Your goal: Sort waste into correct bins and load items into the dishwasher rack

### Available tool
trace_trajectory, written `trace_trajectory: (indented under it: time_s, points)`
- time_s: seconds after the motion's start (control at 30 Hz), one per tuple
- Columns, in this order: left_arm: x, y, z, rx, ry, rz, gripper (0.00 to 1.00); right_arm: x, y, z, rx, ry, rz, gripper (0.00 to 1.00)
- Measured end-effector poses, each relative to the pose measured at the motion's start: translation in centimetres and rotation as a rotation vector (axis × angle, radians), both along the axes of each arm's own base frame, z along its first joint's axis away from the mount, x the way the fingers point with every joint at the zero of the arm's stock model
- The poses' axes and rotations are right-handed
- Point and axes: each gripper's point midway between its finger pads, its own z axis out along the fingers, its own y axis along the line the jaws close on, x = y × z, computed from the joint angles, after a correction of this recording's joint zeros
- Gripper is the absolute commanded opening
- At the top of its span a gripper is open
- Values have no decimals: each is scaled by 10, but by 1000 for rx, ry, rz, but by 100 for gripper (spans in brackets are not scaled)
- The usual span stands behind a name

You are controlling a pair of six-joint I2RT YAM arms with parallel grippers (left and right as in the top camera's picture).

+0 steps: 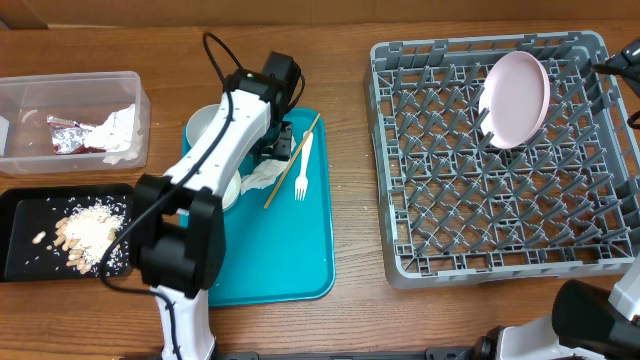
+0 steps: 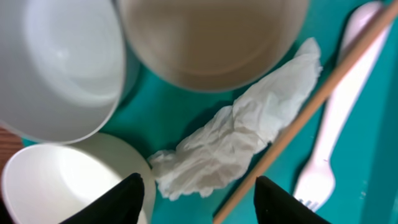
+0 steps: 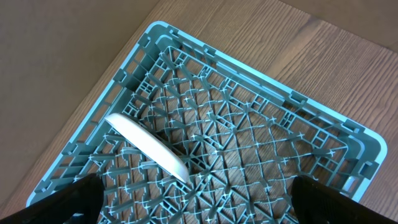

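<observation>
No text, label, brand or number can be read in any view. The foil wrapper in the tub shows red patches (too small to make out as letters), and nothing else bears markings.

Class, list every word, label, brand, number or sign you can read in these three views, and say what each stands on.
No text can be read in any view.
On the foil wrapper in the clear tub: red patches that may be print, too small to read.
The rack, plate, fork and napkin show no markings.
</observation>
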Motion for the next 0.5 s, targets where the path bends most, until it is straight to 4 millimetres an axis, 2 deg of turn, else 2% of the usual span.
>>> trace_trajectory:
  time_s: [0.13, 0.2, 0.3, 0.4, 0.5]
  points:
    - [-4, 1, 47, -36, -97, 13, 71, 0, 0, 0, 0, 0, 1, 100]
    - [-13, 5, 79, -58, -151, 31, 87, 0, 0, 0, 0, 0, 1, 100]
    - [-30, 16, 111, -76, -188, 71, 88, 0, 0, 0, -1, 0, 0, 100]
    - [-49, 39, 129, -76, -183, 146, 88, 0, 0, 0, 0, 0, 1, 100]
    - [-68, 64, 130, -60, -118, 229, 87, 0, 0, 0, 0, 0, 0, 100]
